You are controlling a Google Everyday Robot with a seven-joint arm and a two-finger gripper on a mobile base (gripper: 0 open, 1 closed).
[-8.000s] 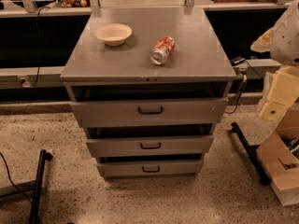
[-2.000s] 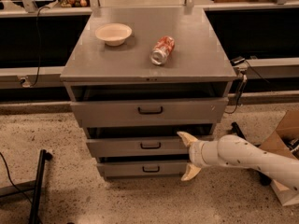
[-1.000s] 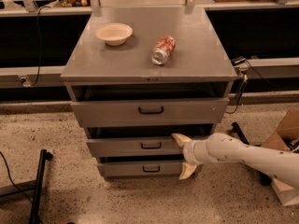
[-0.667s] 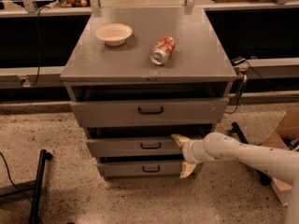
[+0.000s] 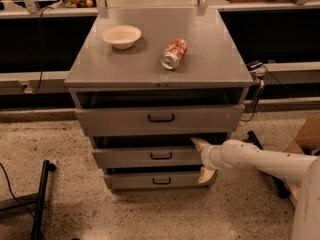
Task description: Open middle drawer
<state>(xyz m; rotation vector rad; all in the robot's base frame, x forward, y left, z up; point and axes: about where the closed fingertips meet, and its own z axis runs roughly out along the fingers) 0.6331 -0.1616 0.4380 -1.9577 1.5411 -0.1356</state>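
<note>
Movement is the main change: compared with eight seconds ago, when the arm sits folded far off to the right, the gripper (image 5: 202, 159) now hangs low in front of the cabinet, at the right part of the middle drawer (image 5: 130, 157). Over the last second we see almost no further travel; it seems to have settled there. Its fingers (image 5: 198, 144) are spread wide, one above the drawer front's top edge and one below its bottom edge, so they straddle the front and hold nothing. Whether they touch the metal we cannot tell.

The middle drawer sits between the top drawer (image 5: 115, 120) and the bottom drawer (image 5: 135, 180), and its front looks exactly where it was in the earlier views, so we judge that no pull has begun. Its small black handle (image 5: 161, 156) lies to the left of the gripper, apart from it. We judge the reach nearly done, with the grip and pull remaining. On the counter (image 5: 210, 59) the bowl (image 5: 121, 35) and the can (image 5: 174, 53) lie unmoved.
</note>
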